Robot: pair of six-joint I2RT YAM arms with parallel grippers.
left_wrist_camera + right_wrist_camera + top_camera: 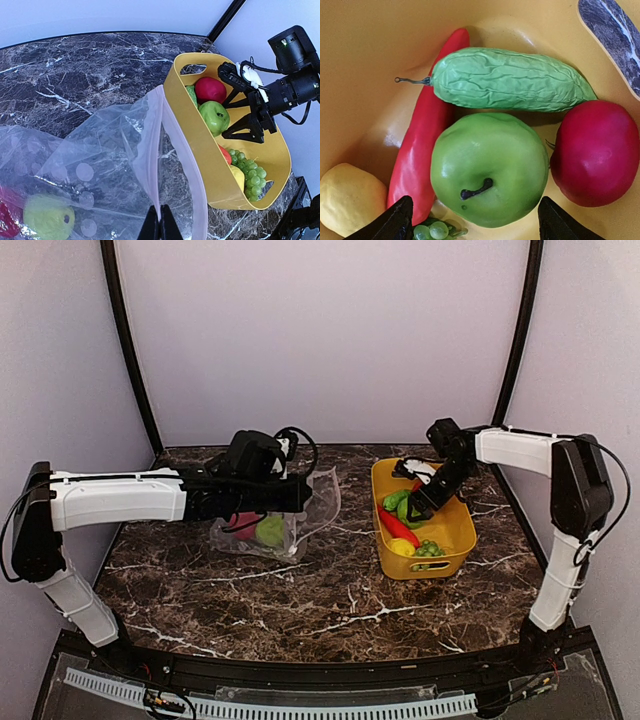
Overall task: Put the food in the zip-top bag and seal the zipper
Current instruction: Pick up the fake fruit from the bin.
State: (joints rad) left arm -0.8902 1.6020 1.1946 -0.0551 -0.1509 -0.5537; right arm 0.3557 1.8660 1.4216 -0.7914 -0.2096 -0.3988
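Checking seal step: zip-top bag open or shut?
Open. The zip-top bag gapes; its zipper strips stand apart in the left wrist view.

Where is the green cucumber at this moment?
In the right wrist view the green cucumber lies inside the yellow basket, on the robot's right, its stem end over the red pepper, next to the green apple.

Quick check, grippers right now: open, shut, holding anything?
Left gripper: shut on the bag at its mouth edge.
Right gripper: open, fingers either side of the green apple, holding nothing.
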